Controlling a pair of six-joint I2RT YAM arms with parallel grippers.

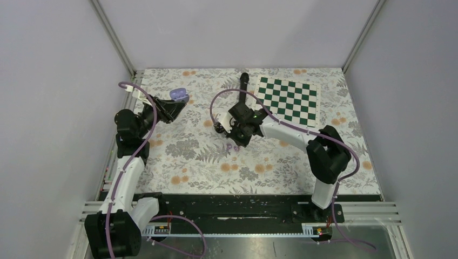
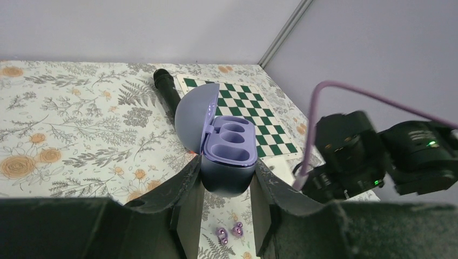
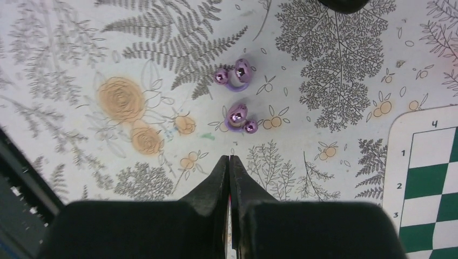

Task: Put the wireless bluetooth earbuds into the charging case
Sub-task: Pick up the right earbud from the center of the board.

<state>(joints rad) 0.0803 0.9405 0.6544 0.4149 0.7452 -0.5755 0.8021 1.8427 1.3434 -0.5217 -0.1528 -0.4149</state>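
My left gripper (image 2: 227, 186) is shut on the lilac charging case (image 2: 229, 159) and holds it up, lid open, both wells empty. The case also shows in the top view (image 1: 178, 95) at the far left, at my left gripper (image 1: 174, 105). Two lilac earbuds (image 3: 237, 73) (image 3: 237, 117) lie side by side on the floral mat. They show small below the case in the left wrist view (image 2: 229, 232). My right gripper (image 3: 229, 159) is shut and empty, its tips just short of the nearer earbud. In the top view it (image 1: 237, 141) hangs over the mat's middle.
A long black microphone (image 1: 243, 89) lies at the back centre. A green-and-white chessboard (image 1: 287, 98) lies at the back right. The floral mat (image 1: 189, 156) covers the table between grey walls.
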